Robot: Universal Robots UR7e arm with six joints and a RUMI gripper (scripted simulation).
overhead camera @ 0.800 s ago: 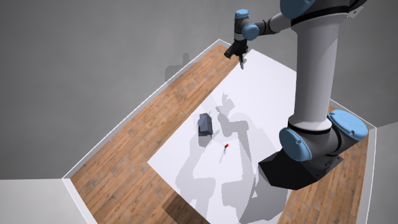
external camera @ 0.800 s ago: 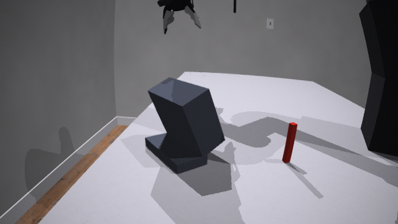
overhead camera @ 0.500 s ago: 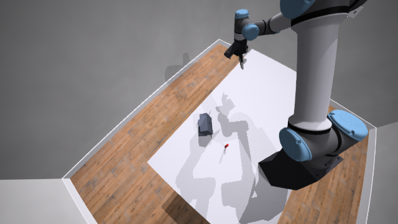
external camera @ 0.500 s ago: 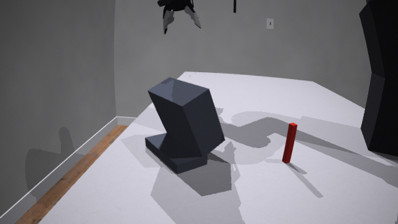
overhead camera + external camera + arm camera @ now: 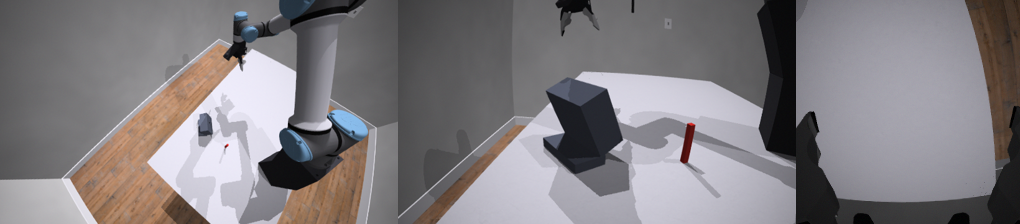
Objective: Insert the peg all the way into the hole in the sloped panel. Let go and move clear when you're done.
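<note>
Bare test room: plain grey walls, wood-plank floor, white flat worktop, white wall switch plate.
</note>
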